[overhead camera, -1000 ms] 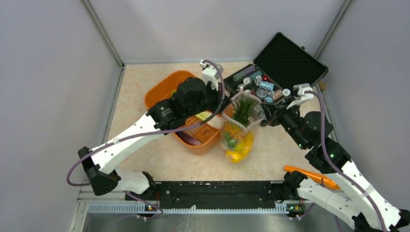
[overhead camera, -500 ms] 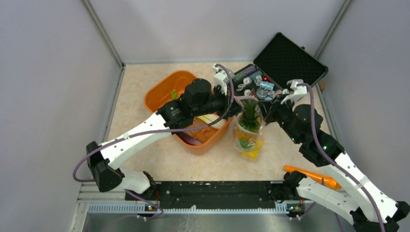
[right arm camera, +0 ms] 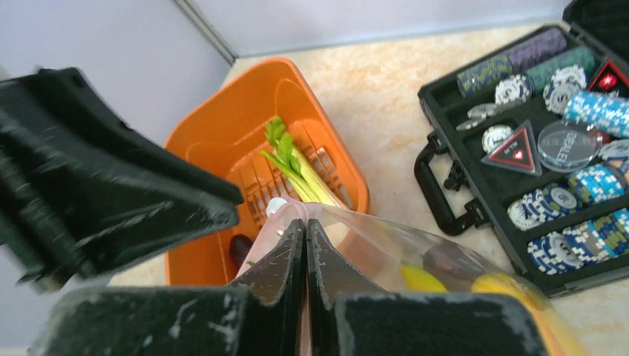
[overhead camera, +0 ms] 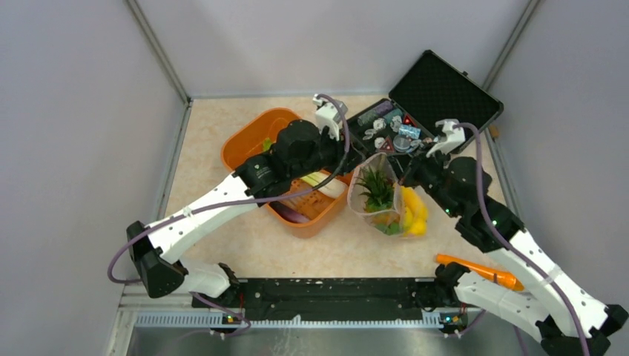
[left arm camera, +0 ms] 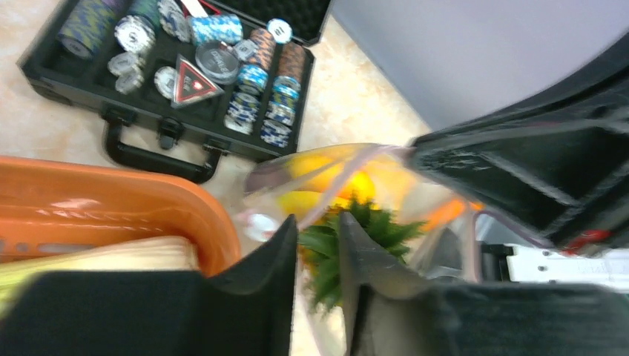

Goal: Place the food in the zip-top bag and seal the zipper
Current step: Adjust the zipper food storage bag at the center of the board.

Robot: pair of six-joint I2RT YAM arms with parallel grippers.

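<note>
Here the clear zip-top bag bulges with pineapple and yellow fruit; right gripper pinches its pinkish zipper, left gripper narrow alongside, grip unclear.

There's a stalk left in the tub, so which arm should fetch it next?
Left, likely. The left gripper is open beside the orange tub holding the stalk; the right gripper is shut on the bag.
</note>
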